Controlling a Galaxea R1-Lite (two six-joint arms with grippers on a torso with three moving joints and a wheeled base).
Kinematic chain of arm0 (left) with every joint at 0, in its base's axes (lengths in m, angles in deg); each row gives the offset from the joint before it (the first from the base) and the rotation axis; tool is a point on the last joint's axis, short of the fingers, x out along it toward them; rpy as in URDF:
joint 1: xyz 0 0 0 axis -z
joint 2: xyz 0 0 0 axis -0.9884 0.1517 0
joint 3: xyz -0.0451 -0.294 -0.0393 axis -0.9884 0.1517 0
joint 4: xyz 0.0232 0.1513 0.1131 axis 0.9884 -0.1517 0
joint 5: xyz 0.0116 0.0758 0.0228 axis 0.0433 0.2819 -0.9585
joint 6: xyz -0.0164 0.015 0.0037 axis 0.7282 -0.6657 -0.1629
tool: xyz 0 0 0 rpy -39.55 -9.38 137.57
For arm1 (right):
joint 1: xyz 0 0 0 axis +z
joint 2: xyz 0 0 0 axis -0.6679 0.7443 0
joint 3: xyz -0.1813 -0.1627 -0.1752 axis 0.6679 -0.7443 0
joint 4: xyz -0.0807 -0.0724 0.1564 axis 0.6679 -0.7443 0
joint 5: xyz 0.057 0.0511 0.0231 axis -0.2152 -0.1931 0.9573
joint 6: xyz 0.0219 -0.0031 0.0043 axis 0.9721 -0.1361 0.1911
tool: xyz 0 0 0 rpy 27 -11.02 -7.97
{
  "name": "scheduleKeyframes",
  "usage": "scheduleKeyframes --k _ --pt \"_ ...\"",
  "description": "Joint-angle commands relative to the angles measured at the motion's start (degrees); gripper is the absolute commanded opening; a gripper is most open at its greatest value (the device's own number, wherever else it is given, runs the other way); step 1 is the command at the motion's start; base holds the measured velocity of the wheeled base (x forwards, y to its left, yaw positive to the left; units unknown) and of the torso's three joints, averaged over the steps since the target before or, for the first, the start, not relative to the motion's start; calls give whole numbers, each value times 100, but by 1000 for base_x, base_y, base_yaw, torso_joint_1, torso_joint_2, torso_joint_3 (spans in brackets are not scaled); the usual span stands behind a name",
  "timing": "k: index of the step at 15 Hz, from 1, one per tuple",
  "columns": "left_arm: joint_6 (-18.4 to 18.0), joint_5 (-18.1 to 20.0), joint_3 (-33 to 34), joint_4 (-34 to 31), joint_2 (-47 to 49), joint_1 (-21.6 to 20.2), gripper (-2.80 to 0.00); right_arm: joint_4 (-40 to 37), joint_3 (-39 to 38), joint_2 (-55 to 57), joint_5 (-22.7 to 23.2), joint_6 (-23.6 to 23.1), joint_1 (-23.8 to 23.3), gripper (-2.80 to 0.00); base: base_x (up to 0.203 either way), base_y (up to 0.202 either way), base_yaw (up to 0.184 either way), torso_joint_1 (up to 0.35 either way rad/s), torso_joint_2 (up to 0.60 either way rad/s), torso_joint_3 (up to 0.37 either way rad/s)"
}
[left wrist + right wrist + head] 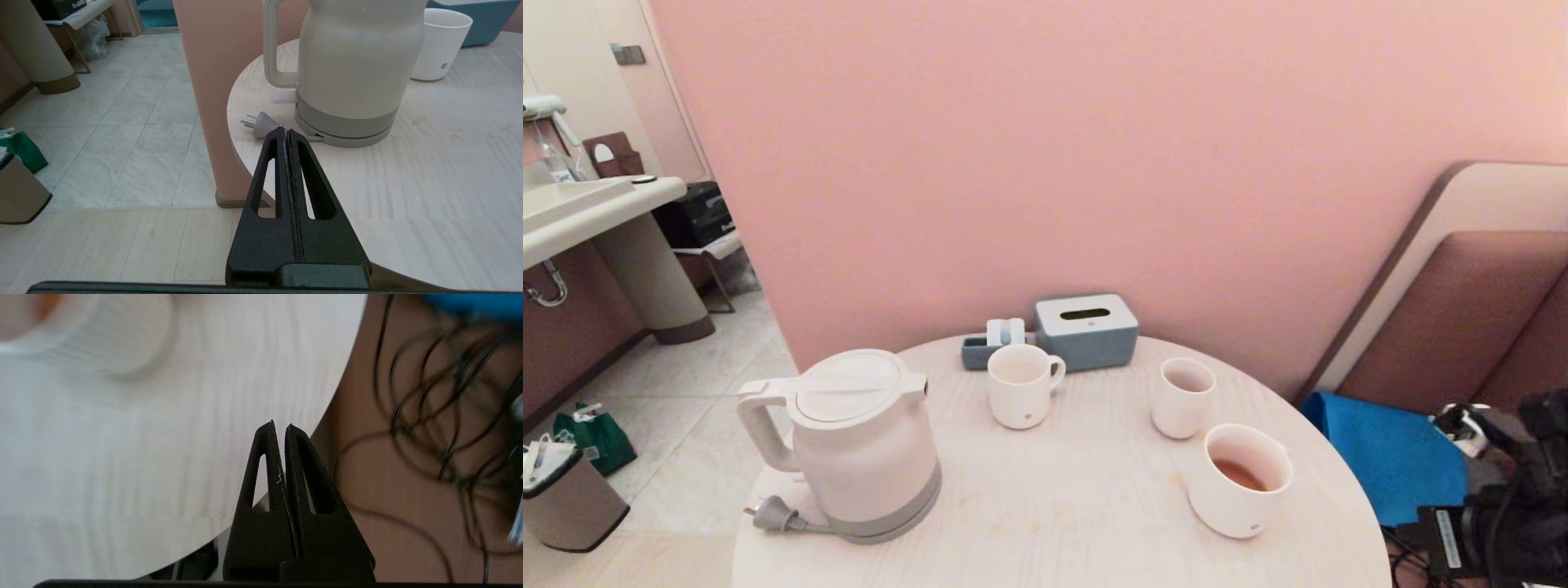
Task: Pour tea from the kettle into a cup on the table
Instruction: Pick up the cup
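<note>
Three mugs — only the cup (1241,482) holds tea (1240,474).

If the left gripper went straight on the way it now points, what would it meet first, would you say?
Probably the plug lying on the table just past the shut left gripper, then the grey base of the kettle. Depth is hard to judge.

Smooth matt white plastic on the kettle (862,445); pale wood grain across the table (1062,506); glossy glazed ceramic on the cup (1237,480); finely ribbed mug (439,45).
</note>
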Motion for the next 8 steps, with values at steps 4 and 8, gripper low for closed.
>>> scheduleKeyframes --k 4,8 --pt "1 -2 1 0 9 -1 -280 2558 -1395 1242 16 -310 -6 -280 0 0 0 0 0 0" --pt "1 -2 1 0 9 -1 -280 6127 -2464 2728 264 -542 -27 -280 0 0 0 0 0 0"
